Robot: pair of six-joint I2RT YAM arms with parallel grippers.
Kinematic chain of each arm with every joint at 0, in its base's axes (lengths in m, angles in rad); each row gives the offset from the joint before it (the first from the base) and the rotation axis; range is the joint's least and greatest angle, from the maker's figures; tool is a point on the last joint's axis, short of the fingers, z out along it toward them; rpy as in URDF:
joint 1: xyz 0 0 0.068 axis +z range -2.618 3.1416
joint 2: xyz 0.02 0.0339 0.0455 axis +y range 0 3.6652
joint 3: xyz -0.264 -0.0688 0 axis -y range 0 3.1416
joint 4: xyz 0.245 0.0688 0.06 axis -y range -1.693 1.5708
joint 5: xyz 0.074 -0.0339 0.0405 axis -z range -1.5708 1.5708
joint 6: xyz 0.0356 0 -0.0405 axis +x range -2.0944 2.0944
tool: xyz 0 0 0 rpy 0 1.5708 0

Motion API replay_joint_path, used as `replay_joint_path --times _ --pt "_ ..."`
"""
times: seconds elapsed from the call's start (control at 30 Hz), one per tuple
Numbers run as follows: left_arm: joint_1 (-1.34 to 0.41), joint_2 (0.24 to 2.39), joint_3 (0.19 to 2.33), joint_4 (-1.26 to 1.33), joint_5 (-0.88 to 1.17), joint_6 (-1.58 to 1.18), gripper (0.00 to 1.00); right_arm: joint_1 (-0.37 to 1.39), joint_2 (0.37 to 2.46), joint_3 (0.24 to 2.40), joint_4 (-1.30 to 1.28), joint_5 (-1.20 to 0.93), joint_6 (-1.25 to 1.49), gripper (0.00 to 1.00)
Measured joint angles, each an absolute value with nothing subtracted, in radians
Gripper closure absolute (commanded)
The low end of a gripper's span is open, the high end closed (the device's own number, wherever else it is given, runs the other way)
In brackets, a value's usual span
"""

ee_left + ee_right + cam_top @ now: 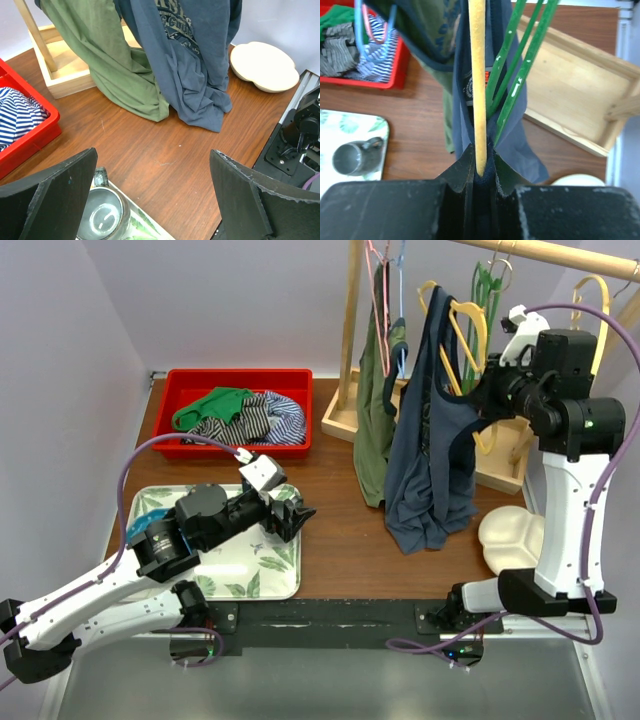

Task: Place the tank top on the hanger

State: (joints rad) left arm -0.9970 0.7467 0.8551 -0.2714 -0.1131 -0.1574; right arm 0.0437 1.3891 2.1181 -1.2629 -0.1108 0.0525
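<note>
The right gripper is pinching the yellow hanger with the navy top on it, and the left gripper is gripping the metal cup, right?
Not quite. The left gripper is open and holds nothing; the left wrist view shows the metal cup sitting on the tray below it. The right gripper pinches the navy top, not the yellow hanger.

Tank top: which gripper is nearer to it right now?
Right. The right gripper is shut on the tank top itself, beside the hanger. The left gripper hangs open over the tray, well apart from the top.
</note>
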Motion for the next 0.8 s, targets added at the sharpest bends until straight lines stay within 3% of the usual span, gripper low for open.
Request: replay_joint_path --times 0.27,0.6,0.8 --pt "-0.997 0.756 0.855 -0.271 -0.118 -0.157 0.0 0.044 1.449 2.135 -1.249 -0.152 0.113 1.0" --pt "-0.997 0.779 0.856 -0.271 -0.12 -0.157 0.0 0.044 1.437 2.123 -1.232 -0.037 0.13 1.0" --pt "-0.997 0.775 0.856 -0.271 -0.121 -0.157 0.0 0.044 1.413 2.119 -1.232 -0.125 0.123 1.0"
